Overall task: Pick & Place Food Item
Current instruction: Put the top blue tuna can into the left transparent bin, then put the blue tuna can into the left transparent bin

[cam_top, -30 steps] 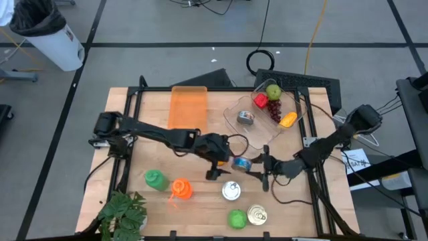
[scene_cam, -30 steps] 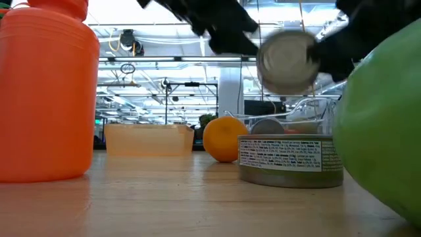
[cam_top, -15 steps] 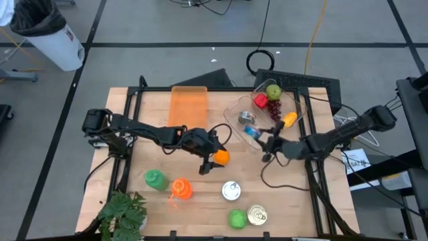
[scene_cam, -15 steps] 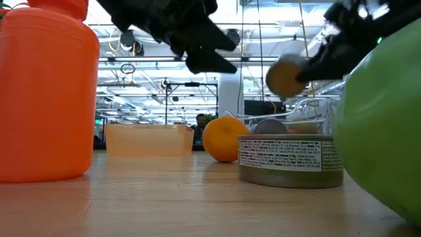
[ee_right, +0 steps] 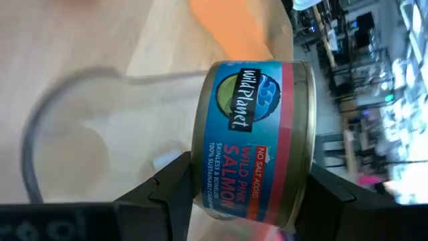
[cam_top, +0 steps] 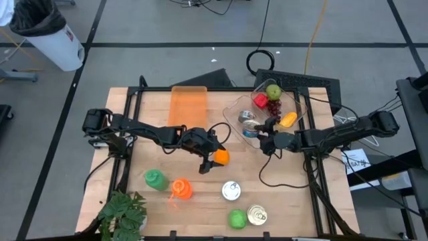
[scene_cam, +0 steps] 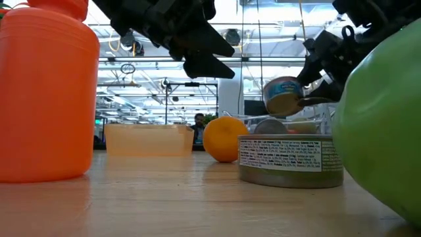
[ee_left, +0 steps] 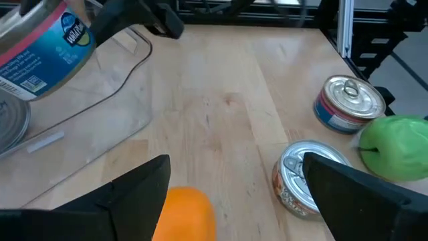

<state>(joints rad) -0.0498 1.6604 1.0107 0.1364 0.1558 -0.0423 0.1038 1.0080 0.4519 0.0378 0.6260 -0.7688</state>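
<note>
Right gripper (ee_right: 244, 194) clasps salmon can (ee_right: 257, 137) tipped sideways, lid facing aside.

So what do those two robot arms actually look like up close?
Both are slim, dark, jointed arms. The left arm and the right arm each end in a two-finger gripper, the left gripper and the right gripper. The fingers are flat, matte black wedges. Thin black cables loop off the wrists.

Wooden table (cam_top: 200, 207) carried: orange (cam_top: 221, 157) near centre; beyond it, orange bin (cam_top: 188, 105) and clear tray (cam_top: 299, 117); nearer, green and orange bottles, two tins, green apple, possibly an artificial plant.
</note>
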